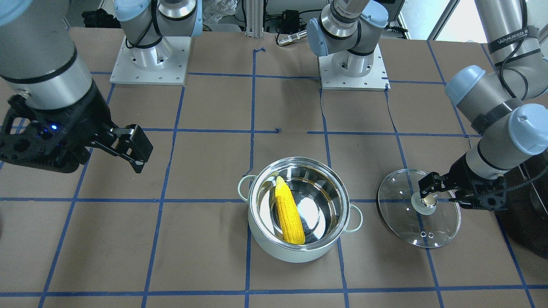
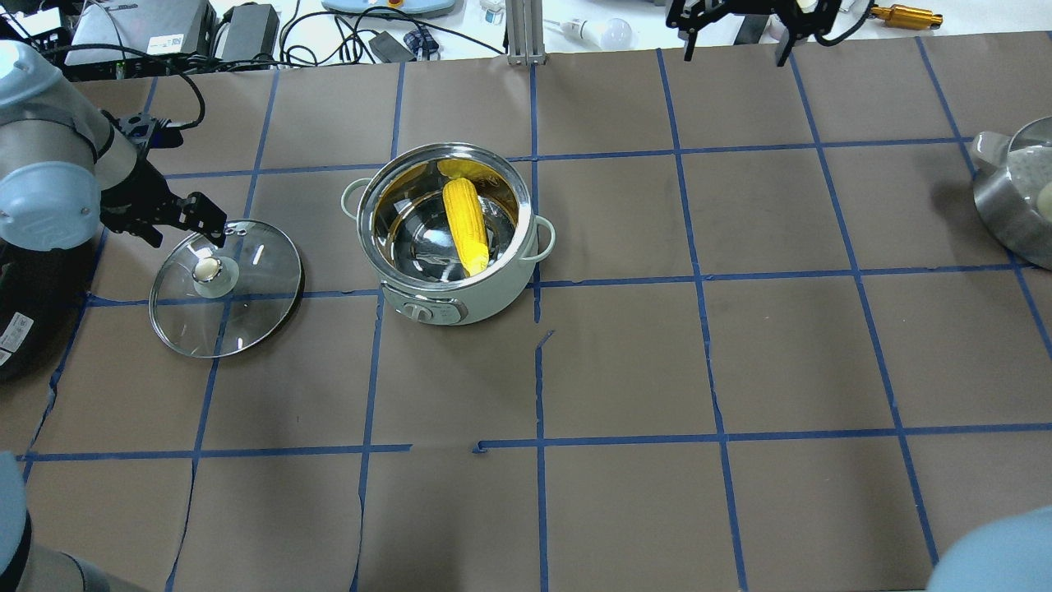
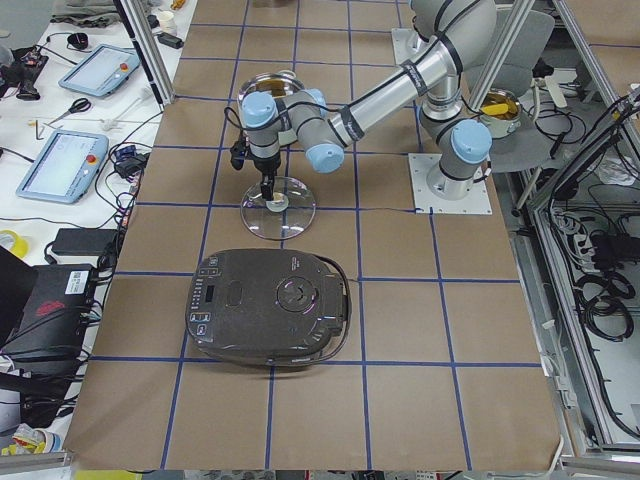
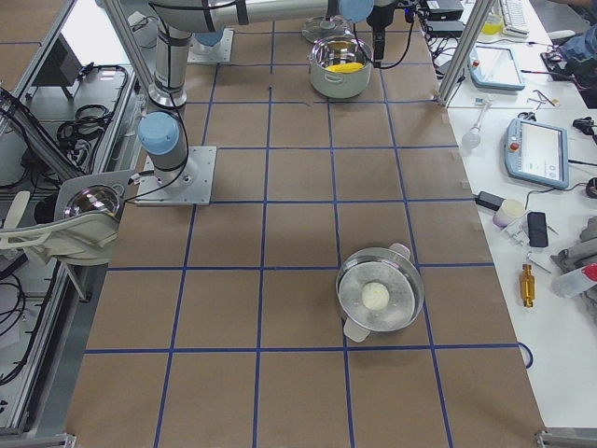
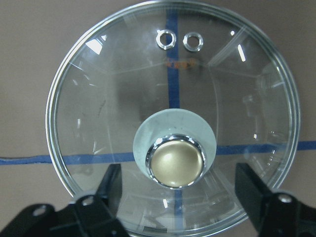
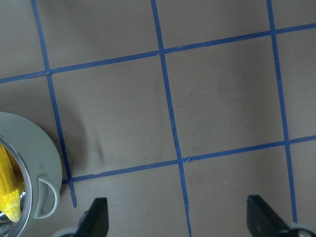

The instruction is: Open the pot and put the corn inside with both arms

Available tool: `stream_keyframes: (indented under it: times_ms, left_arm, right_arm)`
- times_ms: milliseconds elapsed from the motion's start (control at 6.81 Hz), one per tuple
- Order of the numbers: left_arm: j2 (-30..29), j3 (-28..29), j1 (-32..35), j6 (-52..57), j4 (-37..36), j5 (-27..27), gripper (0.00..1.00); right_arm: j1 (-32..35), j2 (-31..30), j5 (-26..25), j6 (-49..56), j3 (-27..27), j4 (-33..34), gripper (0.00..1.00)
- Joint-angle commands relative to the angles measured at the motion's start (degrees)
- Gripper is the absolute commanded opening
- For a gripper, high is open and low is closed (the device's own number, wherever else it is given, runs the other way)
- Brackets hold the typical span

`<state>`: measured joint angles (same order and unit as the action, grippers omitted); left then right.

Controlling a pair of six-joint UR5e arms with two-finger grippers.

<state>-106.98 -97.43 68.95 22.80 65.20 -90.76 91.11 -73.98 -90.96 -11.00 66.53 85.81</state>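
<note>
The mint-green pot (image 1: 295, 252) stands open in the middle of the table and also shows in the overhead view (image 2: 493, 292). The yellow corn (image 1: 289, 212) lies inside it, leaning on the steel wall (image 2: 464, 224). The glass lid (image 1: 411, 226) lies flat on the table beside the pot (image 2: 246, 308). My left gripper (image 1: 429, 190) is open, its fingers (image 5: 109, 183) standing either side of the gold knob (image 5: 177, 163) without gripping it. My right gripper (image 1: 136, 147) (image 6: 177, 219) is open and empty, raised away from the pot. The pot's rim and handle (image 6: 47, 195) show at the right wrist view's left edge.
A black appliance (image 3: 270, 305) sits near the lid on the robot's left end of the table. A second steel pot with a white ball inside (image 4: 380, 297) stands towards the right end (image 2: 1007, 205). Blue tape lines grid the brown table cover.
</note>
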Motion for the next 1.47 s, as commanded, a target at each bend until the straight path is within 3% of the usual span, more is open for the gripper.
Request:
stream_keyframes:
  times_ms: [0, 147, 294, 440, 587, 734, 881, 1321]
  left_arm:
    - [4.8, 13.9, 8.8, -12.6, 20.5, -0.1, 1.00]
    - [6.0, 17.9, 14.5, -18.2, 24.1, -1.2, 1.00]
    - [7.8, 17.0, 18.8, -19.6, 24.4, -4.1, 1.00]
    - [10.1, 16.2, 21.3, -22.0, 24.3, -3.6, 1.00]
    - [11.8, 15.8, 23.1, -23.9, 24.2, -1.1, 1.00]
    - [13.5, 15.2, 23.3, -24.0, 25.0, -1.4, 1.00]
    - [14.2, 13.5, 23.2, -23.8, 26.0, -1.3, 1.00]
    - [18.0, 11.3, 23.4, -23.4, 26.2, -1.1, 1.00]
  right_arm:
    - [-2.1, -2.7, 0.0, 3.8, 0.5, -1.8, 1.00]
    - [-3.2, -3.7, -0.2, 5.9, 1.2, -4.7, 1.00]
    - [-4.5, -4.2, 0.0, 9.1, 1.7, -7.3, 1.00]
    - [-4.2, -6.8, 0.0, 8.1, 3.1, -7.9, 0.99]
    - [-4.3, -10.2, 0.9, 7.9, 9.1, -7.2, 0.99]
    - [-4.1, -13.9, 4.4, 7.6, 15.1, -6.5, 1.00]
    - [-3.9, -15.6, 4.0, 7.3, 19.2, -3.6, 1.00]
    - [-3.6, -15.2, 3.4, 4.1, 21.8, -0.7, 1.00]
